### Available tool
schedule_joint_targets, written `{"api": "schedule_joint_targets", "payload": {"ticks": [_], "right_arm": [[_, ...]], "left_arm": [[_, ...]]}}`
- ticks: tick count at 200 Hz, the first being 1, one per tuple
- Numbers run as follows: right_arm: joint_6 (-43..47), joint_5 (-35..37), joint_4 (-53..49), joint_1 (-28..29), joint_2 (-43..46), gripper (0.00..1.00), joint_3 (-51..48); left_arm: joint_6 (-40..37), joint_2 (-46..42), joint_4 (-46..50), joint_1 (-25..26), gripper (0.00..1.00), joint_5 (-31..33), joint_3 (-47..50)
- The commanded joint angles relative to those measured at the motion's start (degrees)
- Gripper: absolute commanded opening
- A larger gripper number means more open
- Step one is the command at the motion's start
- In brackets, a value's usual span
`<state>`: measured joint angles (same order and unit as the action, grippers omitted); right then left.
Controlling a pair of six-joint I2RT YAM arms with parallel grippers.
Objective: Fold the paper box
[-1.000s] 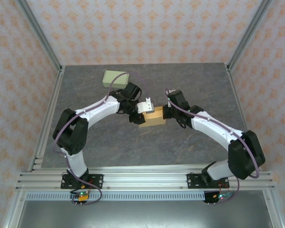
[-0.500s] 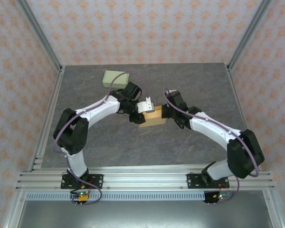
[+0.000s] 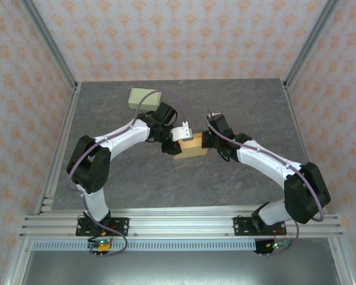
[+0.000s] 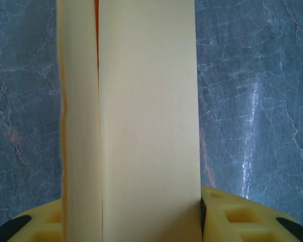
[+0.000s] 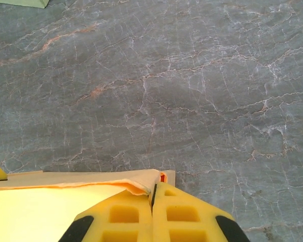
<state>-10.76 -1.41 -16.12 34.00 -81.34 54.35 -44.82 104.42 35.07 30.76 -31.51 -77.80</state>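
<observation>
The pale yellow paper box [image 3: 190,146] lies mid-table between the two arms. My left gripper [image 3: 173,144] comes at it from the left. In the left wrist view the paper box [image 4: 141,126] fills the whole gap between the yellow fingers [image 4: 242,217], which press against its two sides. My right gripper [image 3: 208,142] meets the box's right end. In the right wrist view its jaws [image 5: 153,194] are shut, and a thin curled paper edge [image 5: 134,182] of the box runs into the seam between them. The box's orange inside shows at that corner.
A pale green folded box [image 3: 144,97] sits at the back left of the grey marbled tabletop [image 3: 249,107], and its corner [image 5: 20,2] shows in the right wrist view. Aluminium frame posts and patterned walls enclose the table.
The right arm has crept slightly left toward the box. The left arm and the box have stayed put.
</observation>
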Motion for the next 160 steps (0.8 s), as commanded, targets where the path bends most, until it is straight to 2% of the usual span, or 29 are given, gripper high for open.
{"api": "schedule_joint_targets", "payload": {"ticks": [1, 63, 83, 137, 160], "right_arm": [[-0.55, -3.09, -4.54, 1.0, -0.49, 0.03, 0.94], [-0.13, -0.55, 0.37, 1.06, -0.76, 0.02, -4.97], [0.31, -1.63, 0.91, 1.01, -0.64, 0.02, -6.01], [3.84, 1.21, -4.57, 1.02, 0.44, 0.03, -3.12], [4.97, -0.5, -5.9, 1.05, 0.31, 0.03, -2.78]], "left_arm": [[-1.35, 3.0, 0.84, 1.09, 0.41, 3.14, 1.06], [-1.76, 3.42, 1.83, 1.06, 0.41, 4.24, 0.5], [-1.85, 3.52, 2.1, 1.07, 0.41, 4.43, 0.17], [-2.12, 3.93, 2.46, 1.47, 0.41, 4.85, -0.71], [-2.55, 4.04, 2.76, 1.52, 0.42, 5.3, -0.81]]}}
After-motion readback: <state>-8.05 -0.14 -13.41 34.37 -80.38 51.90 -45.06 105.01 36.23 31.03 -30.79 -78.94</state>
